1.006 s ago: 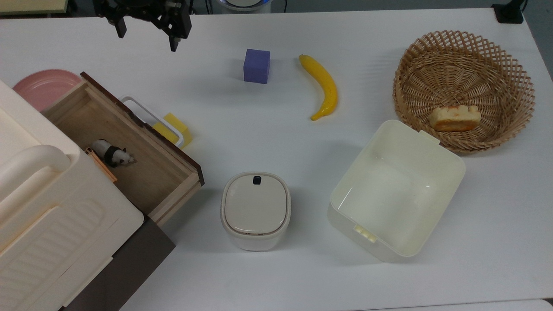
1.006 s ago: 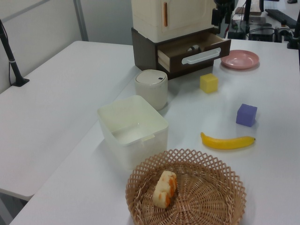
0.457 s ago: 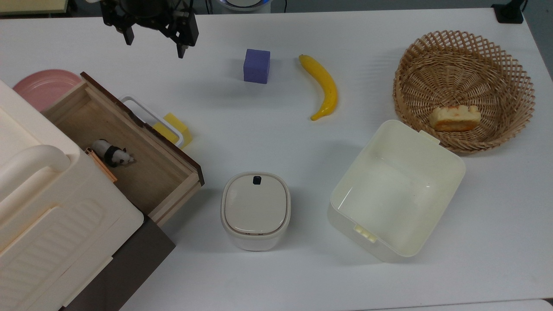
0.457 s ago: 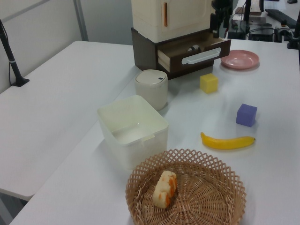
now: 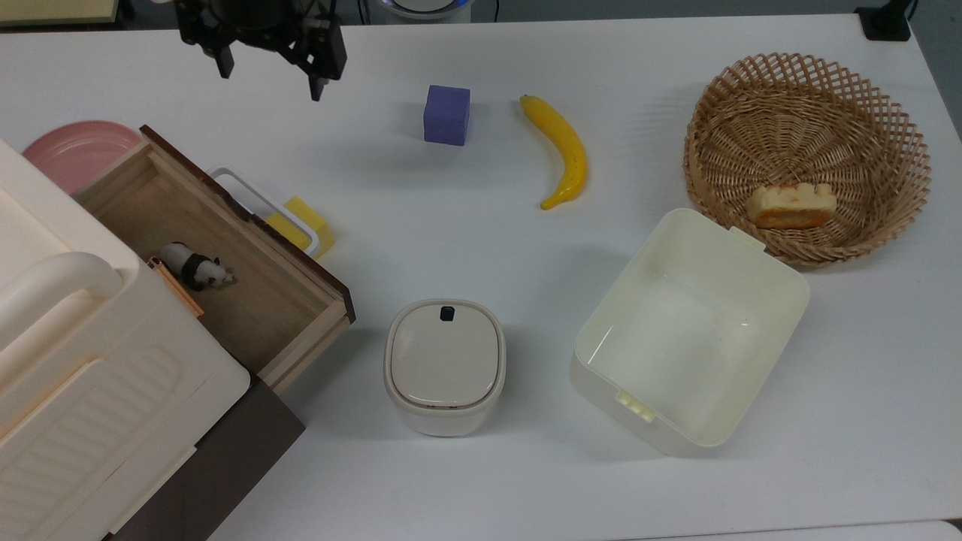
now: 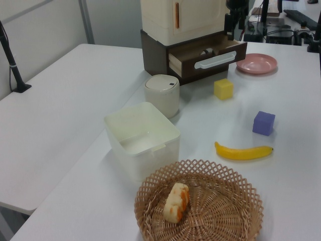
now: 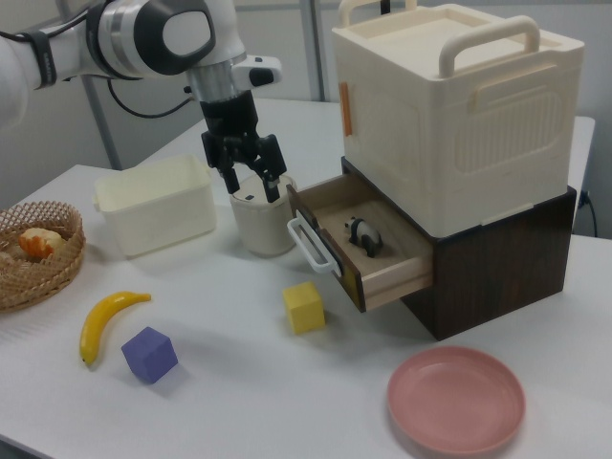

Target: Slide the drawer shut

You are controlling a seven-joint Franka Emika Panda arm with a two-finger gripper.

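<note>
Drawer [image 5: 218, 263] standing pulled out, handle [image 7: 310, 245] facing hand [image 5: 268, 71]; hand hovering beyond handle, fingers spread, lining up for push.

Banana [image 5: 560, 150], purple cube [image 5: 446, 114] (apart)

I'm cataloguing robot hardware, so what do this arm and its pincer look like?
The arm is glossy white with rounded segments, dark grey joint caps and a black band. A black cable hangs behind it. The pincer is black, with two slim dark fingers under a boxy black body.
</note>
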